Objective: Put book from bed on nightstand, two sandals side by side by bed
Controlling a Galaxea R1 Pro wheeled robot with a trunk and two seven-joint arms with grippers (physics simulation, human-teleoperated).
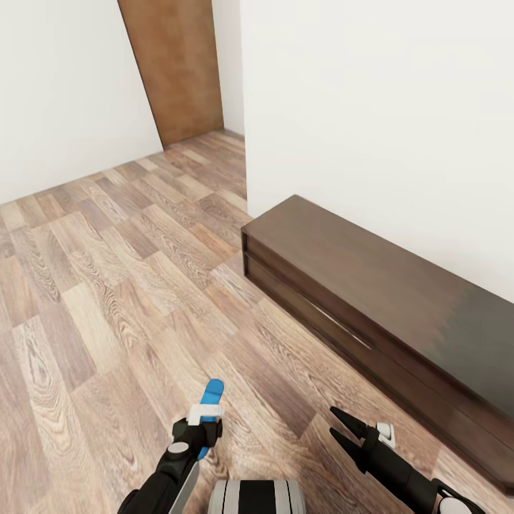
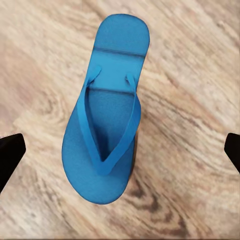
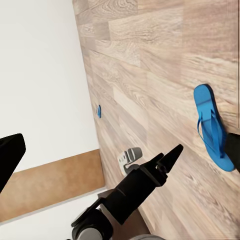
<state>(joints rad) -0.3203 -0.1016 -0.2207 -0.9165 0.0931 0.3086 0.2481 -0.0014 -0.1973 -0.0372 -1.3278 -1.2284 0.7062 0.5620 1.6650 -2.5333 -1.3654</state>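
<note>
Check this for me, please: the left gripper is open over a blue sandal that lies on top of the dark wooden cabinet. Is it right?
Not quite. The blue sandal lies on the plank floor, not on the dark cabinet; the left wrist view shows floor planks all around it. The left gripper is indeed open over it.

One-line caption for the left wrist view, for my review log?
Blue sandal lying strap-up on the plank floor, centred between the open left tool's dark fingertips.
</note>
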